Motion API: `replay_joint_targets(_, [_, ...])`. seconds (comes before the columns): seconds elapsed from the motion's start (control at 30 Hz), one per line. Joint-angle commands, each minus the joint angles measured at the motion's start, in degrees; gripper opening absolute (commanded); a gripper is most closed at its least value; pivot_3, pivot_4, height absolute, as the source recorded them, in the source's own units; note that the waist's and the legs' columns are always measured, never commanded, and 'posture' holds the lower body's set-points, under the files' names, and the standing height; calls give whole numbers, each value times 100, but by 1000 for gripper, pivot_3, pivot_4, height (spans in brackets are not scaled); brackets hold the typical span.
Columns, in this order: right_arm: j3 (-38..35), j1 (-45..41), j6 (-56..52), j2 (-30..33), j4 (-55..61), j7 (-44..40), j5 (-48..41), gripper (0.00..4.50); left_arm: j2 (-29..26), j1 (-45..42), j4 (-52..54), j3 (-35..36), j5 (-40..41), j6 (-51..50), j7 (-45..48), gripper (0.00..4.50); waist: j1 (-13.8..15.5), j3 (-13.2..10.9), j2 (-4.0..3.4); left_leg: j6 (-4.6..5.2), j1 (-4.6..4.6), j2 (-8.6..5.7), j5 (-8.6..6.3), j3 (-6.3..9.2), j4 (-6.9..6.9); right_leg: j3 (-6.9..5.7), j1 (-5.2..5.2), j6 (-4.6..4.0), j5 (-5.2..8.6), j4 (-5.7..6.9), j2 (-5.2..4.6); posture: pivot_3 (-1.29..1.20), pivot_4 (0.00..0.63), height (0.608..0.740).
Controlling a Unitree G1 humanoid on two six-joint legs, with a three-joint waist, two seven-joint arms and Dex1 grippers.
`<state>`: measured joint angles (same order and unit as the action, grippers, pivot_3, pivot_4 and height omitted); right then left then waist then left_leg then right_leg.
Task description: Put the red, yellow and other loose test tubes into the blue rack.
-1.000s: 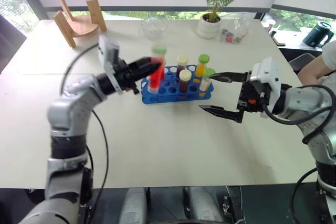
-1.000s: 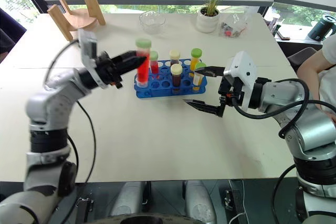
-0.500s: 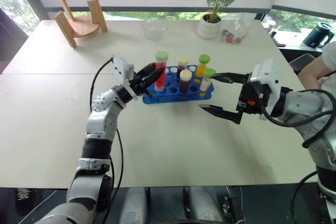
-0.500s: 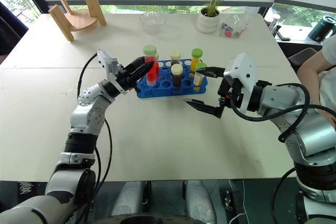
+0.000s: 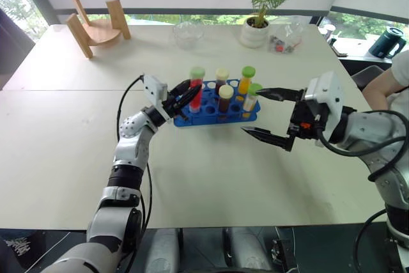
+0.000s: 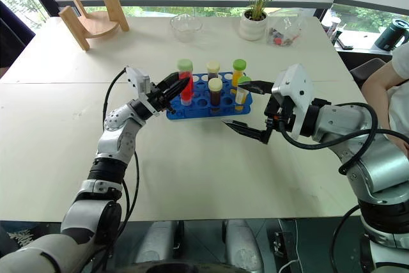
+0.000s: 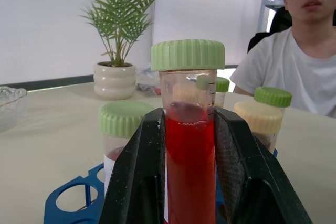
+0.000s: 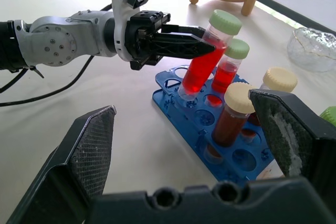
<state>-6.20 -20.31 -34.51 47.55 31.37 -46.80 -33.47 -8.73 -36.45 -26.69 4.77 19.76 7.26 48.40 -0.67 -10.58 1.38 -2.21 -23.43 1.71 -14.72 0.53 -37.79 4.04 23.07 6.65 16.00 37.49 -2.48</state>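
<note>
Table (image 5: 192,177) bears blue rack (image 5: 214,114).

Six test tubes are in view: four with green caps, namely the held red tube (image 5: 195,91), the second red tube (image 8: 227,69), the orange tube (image 5: 245,82) and the yellow tube (image 5: 252,100), and two with cream caps, the rear brown tube (image 5: 221,78) and the front brown tube (image 5: 225,101). There is one blue rack (image 5: 214,113). The worktop (image 5: 192,171) also carries one potted plant (image 5: 259,23), one glass bowl (image 5: 187,32) and one wooden stand (image 5: 96,27).
</note>
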Motion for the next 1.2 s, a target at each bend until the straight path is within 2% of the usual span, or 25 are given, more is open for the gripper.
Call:
replay_joint_targets(0.03, [-230, 0, 10, 4, 248, 85, -108, 4500, 48, -130, 5, -111, -38, 171, 88, 736, 0, 0, 0, 0, 0, 0, 0, 0, 0, 0, 0, 0, 0, 0, 0, 0, 150, 740])
replay_joint_targets(0.57, [-210, 37, 43, 7, 259, 175, -106, 4500, -32, -58, -411, -197, -309, 474, 28, 736, 1, 0, 0, 1, 0, 0, -1, 1, 0, 0, 0, 0, 0, -2, 1, 0, 150, 740])
replay_joint_targets(0.8, [-186, 8, 17, 13, 215, 165, -103, 4500, -207, 195, -250, -280, -424, 434, 151, 4300, -10, 0, 0, 1, 0, 0, -1, 1, 1, 0, 0, 0, 0, -2, 3, 0, 150, 740])
replay_joint_targets(0.83, [-186, 15, 12, 14, 206, 164, -101, 4500, -285, 258, -135, -295, -440, 344, 163, 4448, -21, 0, 0, 3, 0, 2, -2, 1, 1, 0, 0, 0, 0, -1, 4, 0, 150, 740])
replay_joint_targets(0.9, [-183, 69, 22, 12, 161, 151, -81, 4500, -551, 407, 283, -334, -412, 93, 270, 4448, -24, 0, 0, 4, 1, 4, -2, 2, 5, 0, 2, 0, 0, -1, 6, 0, 150, 740])
replay_joint_targets(1.03, [-217, 303, 63, -44, 23, 186, -15, 4500, -1271, 822, 1682, -181, 2, -1070, 347, 4448, -18, 0, 0, 4, 1, 8, -2, 3, 10, 0, 4, -1, 1, -1, 7, 0, 150, 740])
replay_joint_targets(1.2, [-320, 772, 258, -68, -208, 214, 219, 4500, -2597, 1748, 3755, 485, 1000, -3058, 289, 4448, -40, 0, 0, 3, 2, 9, -2, 0, 13, 1, 2, -1, 1, -6, 0, 0, 150, 740])
